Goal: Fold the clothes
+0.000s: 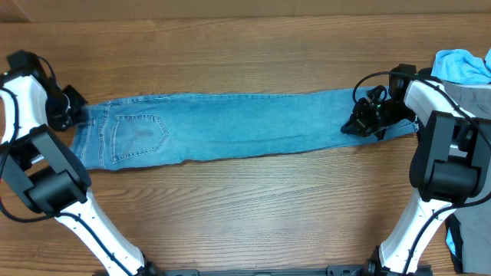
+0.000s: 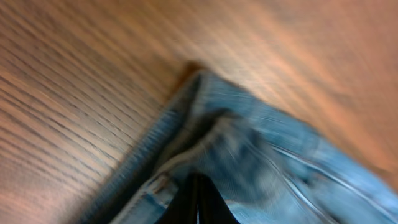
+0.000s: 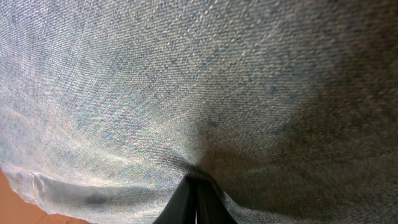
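Stretches faded light-blue jeans (image 1: 230, 126) in one long, narrow band across the middle of the table (image 1: 245, 222), waist at left, cuffs at right. Shows a stitched back pocket (image 1: 140, 134) face-up near the left end, a straight far edge and a slightly wavy near edge. Pinches the waist end in the left gripper (image 1: 79, 106), fingers (image 2: 196, 202) pressed together on bunched denim in a blurred wrist view. Pinches the lower leg, well in from the cuffs, in the right gripper (image 1: 349, 126), fingers (image 3: 196, 202) closed on puckered cloth. Leaves bare wood open along both long edges, near and far. Crowds the far right corner with a sky-blue garment (image 1: 462, 65) on a grey garment (image 1: 479, 96), near the cuffs.
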### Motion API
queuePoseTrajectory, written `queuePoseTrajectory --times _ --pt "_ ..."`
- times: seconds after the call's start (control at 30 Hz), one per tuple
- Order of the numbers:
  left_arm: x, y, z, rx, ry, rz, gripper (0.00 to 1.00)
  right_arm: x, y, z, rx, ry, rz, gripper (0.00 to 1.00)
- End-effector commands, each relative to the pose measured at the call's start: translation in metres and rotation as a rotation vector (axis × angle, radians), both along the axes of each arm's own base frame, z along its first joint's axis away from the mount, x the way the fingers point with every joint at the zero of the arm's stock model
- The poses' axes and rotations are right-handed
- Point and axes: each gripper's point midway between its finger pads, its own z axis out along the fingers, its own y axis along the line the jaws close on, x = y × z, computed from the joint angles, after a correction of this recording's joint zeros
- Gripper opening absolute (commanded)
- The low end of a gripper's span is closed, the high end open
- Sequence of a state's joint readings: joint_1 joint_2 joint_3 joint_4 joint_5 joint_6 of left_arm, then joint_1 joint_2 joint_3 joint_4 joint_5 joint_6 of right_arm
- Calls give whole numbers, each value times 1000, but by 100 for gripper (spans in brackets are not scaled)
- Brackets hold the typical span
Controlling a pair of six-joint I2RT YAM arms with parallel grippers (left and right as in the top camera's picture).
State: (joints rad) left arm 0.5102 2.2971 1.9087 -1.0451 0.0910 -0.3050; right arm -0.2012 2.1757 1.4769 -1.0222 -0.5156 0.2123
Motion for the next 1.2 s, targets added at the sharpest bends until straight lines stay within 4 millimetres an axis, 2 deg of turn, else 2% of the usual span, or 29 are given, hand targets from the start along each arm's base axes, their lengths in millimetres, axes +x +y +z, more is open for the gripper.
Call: queuePoseTrajectory --times 0.0,0.1,0.13,0.17,0.23,0.37,0.43,0.47,0.5,0.6,0.73,0.8,0.9,0.97,1.0,1.07,1.17 --pt "-24 25 -31 140 152 -46 4 -26 -45 -39 -214 122 -5 4" --pt "-15 26 -21 131 108 -42 4 -21 -46 -37 -214 104 -7 4" --pt "-10 24 -14 116 84 -43 4 -17 -46 -34 -214 96 -9 4" --pt "-1 22 1 100 45 -46 4 -12 -47 -28 -211 83 -10 4" --pt "17 19 41 94 -47 -50 4 4 -50 -5 -217 42 -15 4" --pt "48 6 134 113 -256 -49 4 38 -58 58 -246 -78 -25 4" --pt "58 -13 180 114 -359 -82 4 50 -64 94 -274 -127 -32 4" --pt "59 -26 198 107 -390 -108 6 52 -68 108 -287 -136 -40 4" --pt "56 -44 207 88 -389 -135 8 50 -73 126 -300 -135 -53 8" --pt "36 -85 195 9 -273 -193 8 34 -86 136 -342 -73 -64 15" --pt "8 -138 148 -85 -48 -336 9 11 -103 130 -395 37 -107 29" --pt "-1 -154 124 -106 40 -382 10 1 -116 129 -450 92 -153 33" --pt "-19 -166 84 -107 173 -413 7 -15 -134 128 -529 173 -216 41" --pt "-31 -171 63 -126 231 -415 9 -23 -136 129 -523 202 -219 65" --pt "-36 -172 56 -133 249 -412 10 -25 -138 128 -522 210 -221 84" --pt "-41 -171 41 -135 271 -407 11 -27 -139 126 -519 218 -224 88" --pt "-46 -161 20 -96 291 -397 17 -28 -139 117 -517 226 -223 89"
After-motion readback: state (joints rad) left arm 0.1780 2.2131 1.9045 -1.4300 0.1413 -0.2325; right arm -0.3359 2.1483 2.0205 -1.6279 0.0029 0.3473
